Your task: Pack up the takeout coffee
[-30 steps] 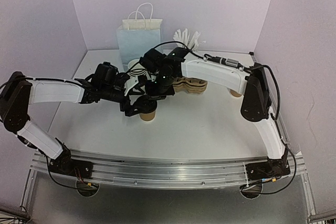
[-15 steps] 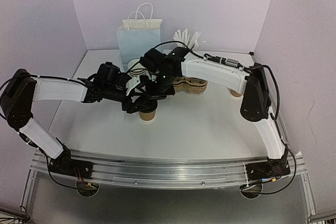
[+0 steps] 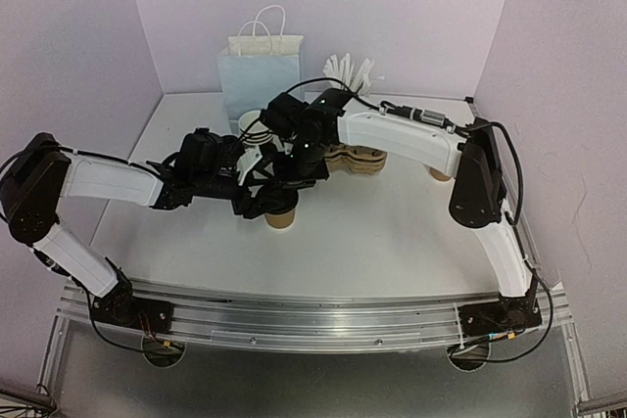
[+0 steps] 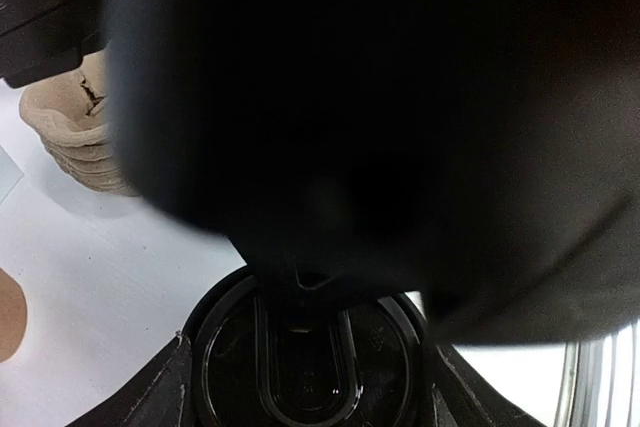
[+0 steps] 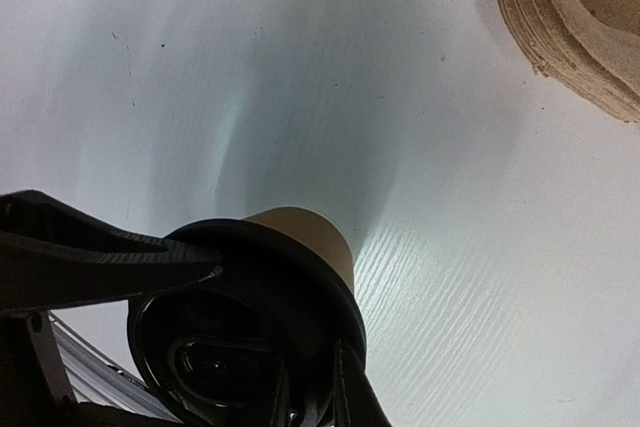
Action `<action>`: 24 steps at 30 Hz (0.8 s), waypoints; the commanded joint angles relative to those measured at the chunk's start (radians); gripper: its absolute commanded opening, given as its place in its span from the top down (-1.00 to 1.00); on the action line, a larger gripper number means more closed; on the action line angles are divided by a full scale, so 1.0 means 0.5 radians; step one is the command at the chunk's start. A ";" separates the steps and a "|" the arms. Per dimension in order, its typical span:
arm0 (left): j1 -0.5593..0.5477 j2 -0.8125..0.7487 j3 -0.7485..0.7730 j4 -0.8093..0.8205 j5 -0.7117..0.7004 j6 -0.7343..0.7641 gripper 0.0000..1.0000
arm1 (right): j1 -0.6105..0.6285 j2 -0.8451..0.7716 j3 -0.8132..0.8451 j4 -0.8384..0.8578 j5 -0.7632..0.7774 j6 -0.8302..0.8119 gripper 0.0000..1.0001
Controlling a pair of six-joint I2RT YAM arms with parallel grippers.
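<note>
A brown kraft cup (image 3: 282, 219) with a black lid stands on the white table near the middle. My left gripper (image 3: 263, 203) is shut round it from the left. In the left wrist view the lid (image 4: 305, 362) sits between my fingers (image 4: 150, 397). My right gripper (image 3: 294, 175) hangs right over the cup, its jaws closed on the lid's rim. The right wrist view shows the lid (image 5: 235, 317), the cup wall (image 5: 312, 232) and one finger (image 5: 347, 387) at the rim. A second, open cup (image 3: 249, 124) stands behind, partly hidden.
A pale blue paper bag (image 3: 258, 80) stands at the back, with a white holder of sticks (image 3: 351, 70) to its right. A stack of cardboard carriers (image 3: 359, 160) lies behind the right arm, also seen in the wrist views (image 5: 575, 27) (image 4: 75, 137). Another brown cup (image 3: 440, 174) stands near the right arm.
My left gripper and the lidded cup have shifted slightly right and toward the front. The right gripper has stayed above the lid.
</note>
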 commanded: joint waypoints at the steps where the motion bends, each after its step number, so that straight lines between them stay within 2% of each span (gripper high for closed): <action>1: -0.074 0.142 -0.145 -0.295 -0.111 -0.406 -0.40 | 0.056 -0.035 0.057 0.070 -0.082 0.020 0.69; 4: -0.097 0.146 -0.213 -0.209 -0.064 -0.516 -0.40 | 0.065 -0.065 0.037 0.082 -0.058 0.042 0.67; 10: -0.257 0.156 -0.327 -0.001 -0.228 -0.715 -0.36 | 0.128 -0.144 -0.184 0.206 -0.023 0.113 0.59; 14: -0.425 0.130 -0.356 0.053 -0.249 -0.688 -0.36 | 0.202 -0.190 -0.249 0.235 0.090 0.137 0.58; 18: -0.469 0.226 -0.351 0.111 -0.379 -0.623 -0.36 | 0.252 -0.318 -0.513 0.366 0.211 0.193 0.59; 24: -0.475 0.287 -0.394 0.219 -0.165 -0.665 -0.34 | 0.322 -0.484 -0.916 0.725 0.276 0.241 0.70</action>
